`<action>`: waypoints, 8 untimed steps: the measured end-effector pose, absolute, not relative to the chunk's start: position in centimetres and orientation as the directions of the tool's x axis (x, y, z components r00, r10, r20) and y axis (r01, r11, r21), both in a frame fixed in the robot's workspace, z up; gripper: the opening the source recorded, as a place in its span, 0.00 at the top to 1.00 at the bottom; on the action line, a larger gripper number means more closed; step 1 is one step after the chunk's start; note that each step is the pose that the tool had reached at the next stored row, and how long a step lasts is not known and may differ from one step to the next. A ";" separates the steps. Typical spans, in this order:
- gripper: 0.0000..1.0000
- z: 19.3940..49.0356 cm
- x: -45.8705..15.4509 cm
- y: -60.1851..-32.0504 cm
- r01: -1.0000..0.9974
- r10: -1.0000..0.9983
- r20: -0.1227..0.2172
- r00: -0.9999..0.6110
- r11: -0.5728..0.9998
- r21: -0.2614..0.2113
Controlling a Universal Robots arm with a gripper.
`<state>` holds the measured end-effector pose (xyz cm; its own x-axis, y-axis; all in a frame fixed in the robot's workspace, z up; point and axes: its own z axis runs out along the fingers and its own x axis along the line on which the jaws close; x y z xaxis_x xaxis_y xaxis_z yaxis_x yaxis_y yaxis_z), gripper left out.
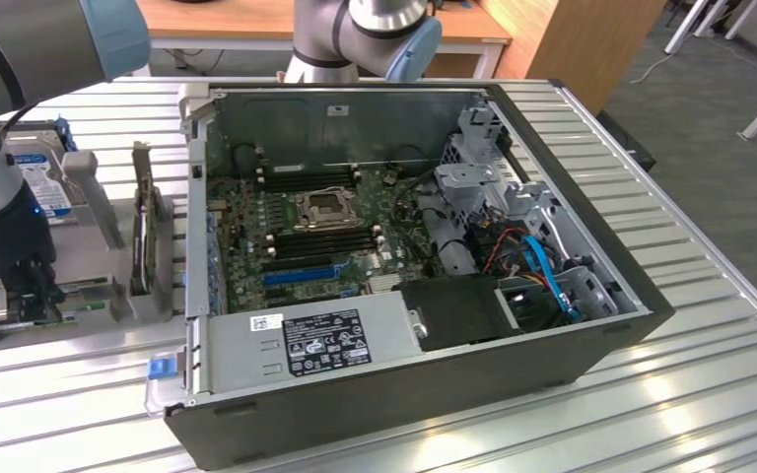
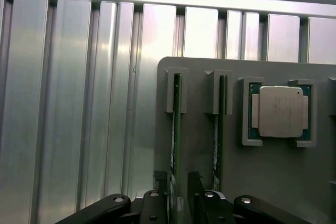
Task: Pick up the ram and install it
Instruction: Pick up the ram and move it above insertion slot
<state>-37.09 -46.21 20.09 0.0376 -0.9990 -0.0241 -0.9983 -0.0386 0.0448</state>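
Observation:
Two ram sticks stand on edge side by side in a grey holder (image 2: 199, 145). One ram (image 2: 176, 129) runs between my fingertips; the other ram (image 2: 218, 129) stands one slot over. My gripper (image 2: 177, 190) is open and straddles the end of the first stick, one finger (image 2: 160, 181) on each side with a small gap. In the exterior view my gripper (image 1: 17, 301) hangs low over the holder at the exterior view's left, beside the open computer case (image 1: 589, 345). Black memory slots (image 1: 319, 239) lie on the motherboard inside the case.
A square silver processor chip (image 2: 281, 111) sits in the holder next to the sticks. A hard drive (image 1: 36, 187) and an upright card (image 1: 145, 232) stand near my arm. The case holds a power supply (image 1: 312, 340), a blue slot (image 1: 303, 268) and a processor socket (image 1: 326, 207). The ribbed metal table (image 1: 694, 414) surrounds everything.

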 end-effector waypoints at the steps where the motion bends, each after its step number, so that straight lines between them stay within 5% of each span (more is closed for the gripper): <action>1: 0.71 20.1 -37.1 -46.2 -0.998 -0.999 -0.024 0.038 -0.039 0.045; 8: 0.71 20.1 -37.1 -46.2 -0.998 -0.999 -0.024 0.038 -0.039 0.045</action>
<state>-37.08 -46.22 20.09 0.0377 -0.9990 -0.0242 -0.9982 -0.0388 0.0448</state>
